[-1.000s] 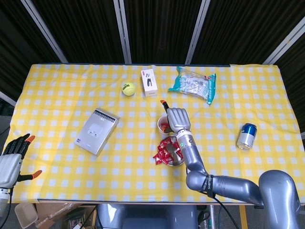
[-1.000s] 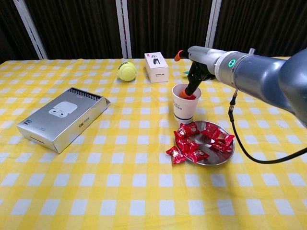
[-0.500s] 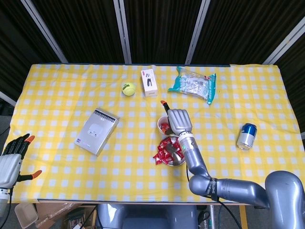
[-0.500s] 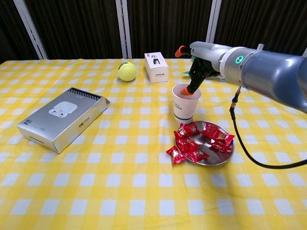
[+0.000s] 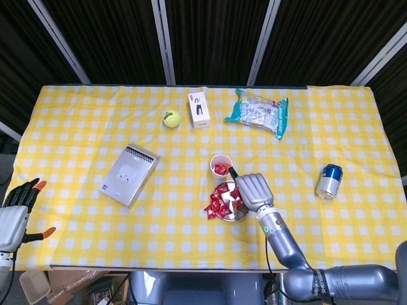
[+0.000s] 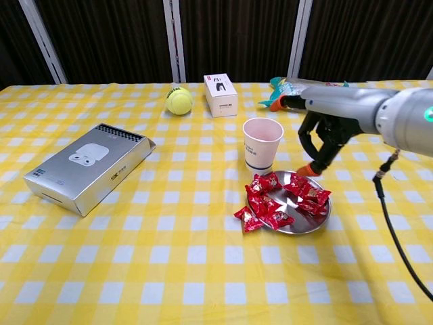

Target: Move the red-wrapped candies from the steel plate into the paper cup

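**Mia:** Where is the right robot hand [image 6: 323,139] now?

**Ben:** It hangs over the far side of the steel plate [image 6: 295,226], near the middle of the surface [image 5: 76,121]. A moment ago it was right above the paper cup [image 6: 261,144] with a fingertip down inside. Now it has pulled back from the cup and come over the plate.

**Mia:** Is it holding anything?

**Ben:** No. Its fingers curl downward but stay apart, and nothing red sits between them. So I think it dropped a candy in the cup and is coming for another one.

**Mia:** Is there candy in the cup?

**Ben:** Yes, from above you can see red inside it. The cup stands upright, just beside the plate, on the side toward the far edge.

**Mia:** And the rest?

**Ben:** Most of the red-wrapped candies [image 6: 302,191] are on the plate in a pile. One candy [image 6: 247,217] hangs over the plate's left rim onto the surface. So the job is only just begun.

**Mia:** What about the left robot hand [image 5: 15,211]?

**Ben:** It waits off the near left corner with fingers spread, holding nothing. It has not moved.
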Robot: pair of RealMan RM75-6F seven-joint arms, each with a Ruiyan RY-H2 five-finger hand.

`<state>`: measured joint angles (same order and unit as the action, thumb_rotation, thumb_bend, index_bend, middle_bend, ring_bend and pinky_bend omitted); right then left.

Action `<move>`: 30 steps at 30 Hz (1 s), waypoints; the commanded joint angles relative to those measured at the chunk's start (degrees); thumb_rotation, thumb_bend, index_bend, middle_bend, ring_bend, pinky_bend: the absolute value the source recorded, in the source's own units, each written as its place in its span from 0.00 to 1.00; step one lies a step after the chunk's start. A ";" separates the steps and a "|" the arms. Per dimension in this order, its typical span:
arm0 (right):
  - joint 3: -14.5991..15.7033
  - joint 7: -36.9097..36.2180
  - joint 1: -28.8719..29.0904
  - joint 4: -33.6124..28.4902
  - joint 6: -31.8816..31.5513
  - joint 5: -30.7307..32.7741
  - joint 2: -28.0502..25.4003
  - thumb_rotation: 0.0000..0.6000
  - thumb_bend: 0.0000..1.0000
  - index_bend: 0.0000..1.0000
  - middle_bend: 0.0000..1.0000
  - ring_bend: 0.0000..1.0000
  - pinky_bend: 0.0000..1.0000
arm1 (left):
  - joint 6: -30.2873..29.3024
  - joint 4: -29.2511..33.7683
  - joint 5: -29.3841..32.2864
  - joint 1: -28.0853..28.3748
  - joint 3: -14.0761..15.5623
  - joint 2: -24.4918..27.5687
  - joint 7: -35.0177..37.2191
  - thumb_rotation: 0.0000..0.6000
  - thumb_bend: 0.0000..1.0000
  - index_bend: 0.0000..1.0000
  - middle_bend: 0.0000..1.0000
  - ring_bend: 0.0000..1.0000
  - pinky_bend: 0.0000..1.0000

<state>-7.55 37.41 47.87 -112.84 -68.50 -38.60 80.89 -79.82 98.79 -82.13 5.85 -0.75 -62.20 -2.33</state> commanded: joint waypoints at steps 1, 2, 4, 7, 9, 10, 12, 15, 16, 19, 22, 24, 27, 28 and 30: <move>5.80 0.85 -4.28 -4.22 -3.37 -5.93 -2.72 1.00 0.28 0.05 0.77 0.90 1.00 | -0.44 -0.10 -0.23 -0.19 0.03 -0.05 0.06 1.00 0.00 0.00 0.00 0.00 0.00; 6.52 0.60 -4.91 -4.04 -3.76 -7.13 -2.47 1.00 0.28 0.05 0.80 0.93 1.00 | -0.56 -0.16 -0.36 -0.24 0.06 -0.07 0.03 1.00 0.00 0.00 0.00 0.00 0.00; 8.04 0.30 -6.19 -3.36 -4.34 -9.28 -1.68 1.00 0.28 0.06 0.85 0.96 1.00 | -0.92 -0.19 -0.73 -0.39 0.17 -0.12 -0.10 1.00 0.00 0.00 0.00 0.00 0.00; 9.25 0.12 -7.49 -2.69 -4.64 -10.92 -0.48 1.00 0.28 0.13 0.88 0.99 1.00 | -1.35 -0.34 -1.10 -0.54 0.24 -0.30 -0.42 1.00 0.00 0.00 0.00 0.00 0.00; 9.48 0.25 -7.82 -2.44 -4.69 -11.26 -0.03 1.00 0.28 0.18 0.88 0.99 1.00 | -1.42 -0.40 -1.12 -0.57 0.23 -0.38 -0.52 1.00 0.00 0.00 0.00 0.00 0.00; 9.63 0.39 -8.09 -2.25 -4.58 -11.34 0.45 1.00 0.28 0.20 0.88 0.99 1.00 | -1.41 -0.42 -1.08 -0.57 0.22 -0.45 -0.63 1.00 0.00 0.00 0.00 0.00 0.00; 9.43 0.25 -8.38 -1.86 -4.06 -11.06 1.51 1.00 0.28 0.23 0.88 0.99 1.00 | -1.35 -0.41 -0.83 -0.57 0.14 -0.53 -0.85 1.00 0.00 0.00 0.00 0.00 0.00; 8.90 -0.18 -8.59 -1.38 -3.38 -10.59 2.68 1.00 0.28 0.26 0.88 0.99 1.00 | -1.36 -0.35 -0.71 -0.59 0.09 -0.57 -1.02 1.00 0.00 0.00 0.00 0.00 0.00; 8.81 -0.40 -8.68 -1.40 -3.03 -10.47 3.00 1.00 0.28 0.26 0.88 0.99 1.00 | -1.37 -0.34 -0.71 -0.60 0.09 -0.57 -1.05 1.00 0.00 0.00 0.00 0.00 0.00; 8.95 -1.21 -9.01 -1.71 -2.01 -11.40 3.87 1.00 0.28 0.26 0.88 0.99 1.00 | -1.37 -0.40 -0.67 -0.61 0.04 -0.58 -1.08 1.00 0.00 0.00 0.00 0.00 0.00; 9.61 -1.95 -9.49 -1.31 -1.20 -14.26 5.14 1.00 0.28 0.27 0.88 0.99 1.00 | -1.17 -0.46 -0.42 -0.56 -0.02 -0.54 -1.06 1.00 0.00 0.00 0.00 0.00 0.00; 9.32 -2.54 -9.46 -0.62 -0.40 -15.60 6.45 1.00 0.28 0.28 0.88 0.99 1.00 | -1.07 -0.43 -0.44 -0.55 0.04 -0.49 -1.14 1.00 0.00 0.00 0.00 0.00 0.00; 8.64 -3.15 -9.12 0.73 0.89 -16.68 8.15 1.00 0.28 0.31 0.88 0.99 1.00 | -1.13 -0.42 -0.57 -0.57 0.08 -0.48 -1.19 1.00 0.00 0.00 0.00 0.00 0.00; 8.50 -3.31 -9.05 1.21 1.22 -17.12 8.57 1.00 0.29 0.31 0.88 0.99 1.00 | -1.13 -0.43 -0.56 -0.57 0.07 -0.48 -1.21 1.00 0.00 0.00 0.00 0.00 0.00; 8.26 -3.51 -8.80 2.11 1.86 -18.17 9.28 1.00 0.29 0.32 0.88 0.99 1.00 | -1.11 -0.43 -0.45 -0.58 0.03 -0.48 -1.21 1.00 0.00 0.00 0.00 0.00 0.00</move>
<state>1.00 34.20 38.85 -111.37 -67.22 -56.03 89.57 -80.94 98.36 -82.60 5.27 -0.71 -62.68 -3.54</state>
